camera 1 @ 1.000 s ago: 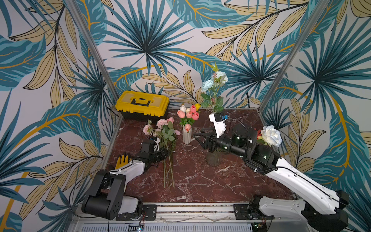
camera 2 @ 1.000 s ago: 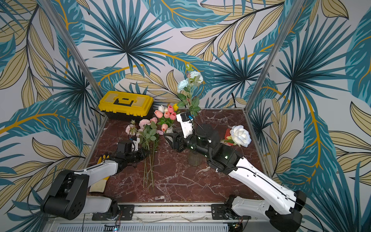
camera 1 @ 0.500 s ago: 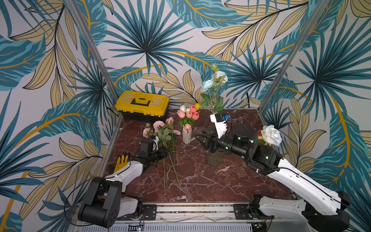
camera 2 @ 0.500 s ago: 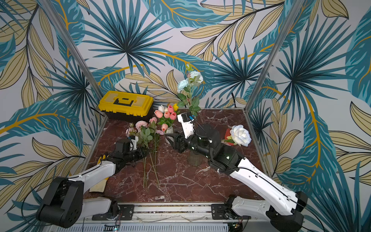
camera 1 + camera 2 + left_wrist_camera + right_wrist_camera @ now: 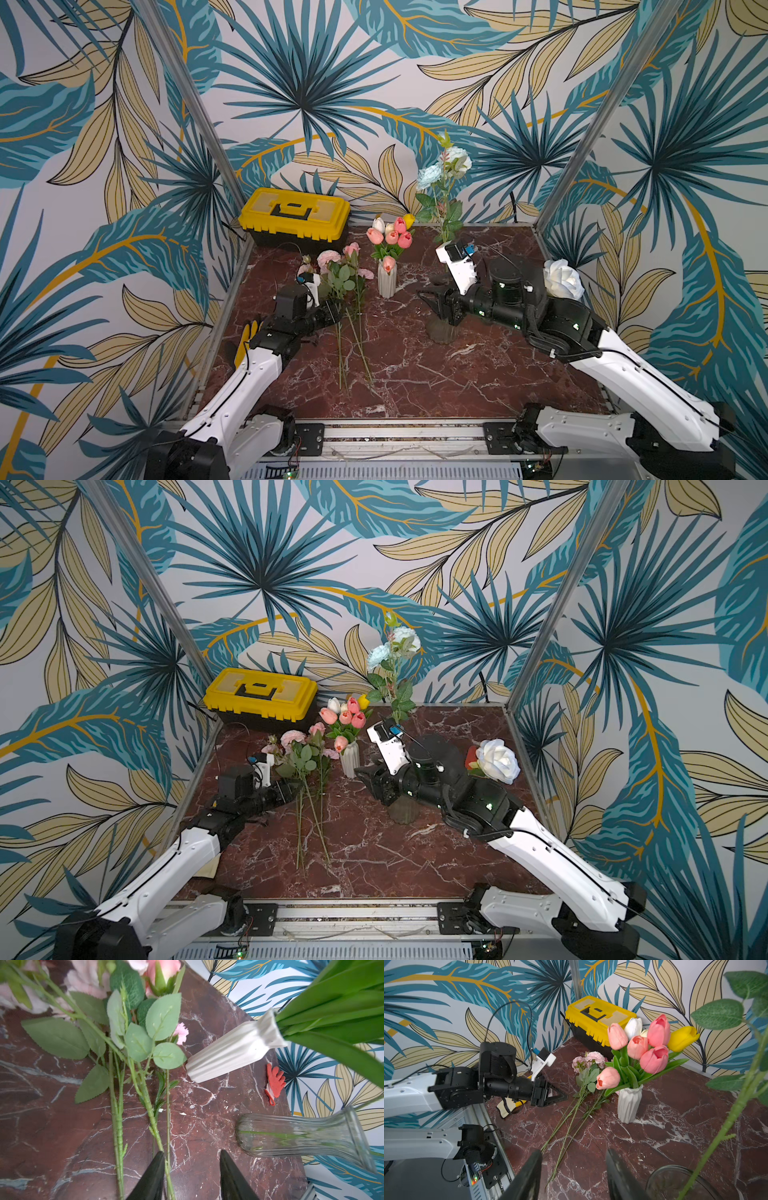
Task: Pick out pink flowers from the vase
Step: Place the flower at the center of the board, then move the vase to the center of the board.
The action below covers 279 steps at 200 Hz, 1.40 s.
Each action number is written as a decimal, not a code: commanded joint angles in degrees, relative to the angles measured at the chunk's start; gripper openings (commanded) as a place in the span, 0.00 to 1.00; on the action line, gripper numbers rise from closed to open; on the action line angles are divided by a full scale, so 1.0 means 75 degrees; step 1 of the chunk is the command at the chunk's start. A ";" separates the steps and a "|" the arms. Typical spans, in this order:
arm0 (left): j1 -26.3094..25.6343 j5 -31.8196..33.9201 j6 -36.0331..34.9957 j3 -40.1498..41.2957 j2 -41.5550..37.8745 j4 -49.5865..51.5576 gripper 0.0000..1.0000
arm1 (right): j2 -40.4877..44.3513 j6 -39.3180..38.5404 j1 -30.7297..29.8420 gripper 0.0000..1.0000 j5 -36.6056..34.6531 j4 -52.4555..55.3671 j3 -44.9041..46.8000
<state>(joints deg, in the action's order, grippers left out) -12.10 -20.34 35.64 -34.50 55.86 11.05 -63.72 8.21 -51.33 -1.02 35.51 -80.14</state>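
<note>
Several pink flowers (image 5: 345, 266) (image 5: 305, 746) lie on the marble table, their long green stems (image 5: 117, 1118) pointing toward the front edge. My left gripper (image 5: 337, 309) (image 5: 191, 1151) stands open low over those stems, and one stem runs just inside a finger. Pink tulips (image 5: 390, 237) (image 5: 654, 1057) stand with white and yellow ones in a ribbed white vase (image 5: 386, 282) (image 5: 628, 1103). My right gripper (image 5: 428, 291) (image 5: 574, 1150) is open and empty, beside a clear glass vase (image 5: 442, 332) (image 5: 301, 1134) that holds a tall stem of pale blue and white roses (image 5: 444, 166).
A yellow toolbox (image 5: 295, 212) sits at the back left corner. A yellow glove (image 5: 247, 340) lies under my left arm. A white rose (image 5: 563, 279) and a red glove (image 5: 471, 758) are behind my right arm. Patterned walls close the table on three sides.
My left gripper has opened and let go of the pink flower stems, which have dropped and now lie flat on the table. The right jaws have narrowed slightly.
</note>
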 commanded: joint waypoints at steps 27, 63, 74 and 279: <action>-0.0829 0.0568 -0.0471 -0.0705 -0.1224 0.1232 0.46 | -0.1029 -0.0598 -0.0846 0.50 -0.1163 0.1615 0.0050; -0.1137 0.0691 -0.0935 -0.0686 -0.1624 0.1636 0.47 | -0.1377 0.0542 -0.1550 0.51 -0.2291 0.1175 0.1024; -0.1179 0.0747 -0.1112 -0.0642 -0.1698 0.1718 0.48 | -0.1292 0.0950 -0.1682 0.51 -0.2426 0.0703 0.1663; -0.1320 0.0863 -0.1548 -0.0495 -0.1663 0.1691 0.49 | -0.4054 0.1370 0.0069 0.47 -0.4780 -0.0246 0.3131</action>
<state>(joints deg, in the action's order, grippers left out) -21.71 -14.24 25.08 -37.21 42.87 23.46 -93.17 19.68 -54.35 -35.14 36.18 -58.19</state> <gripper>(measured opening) 0.493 0.473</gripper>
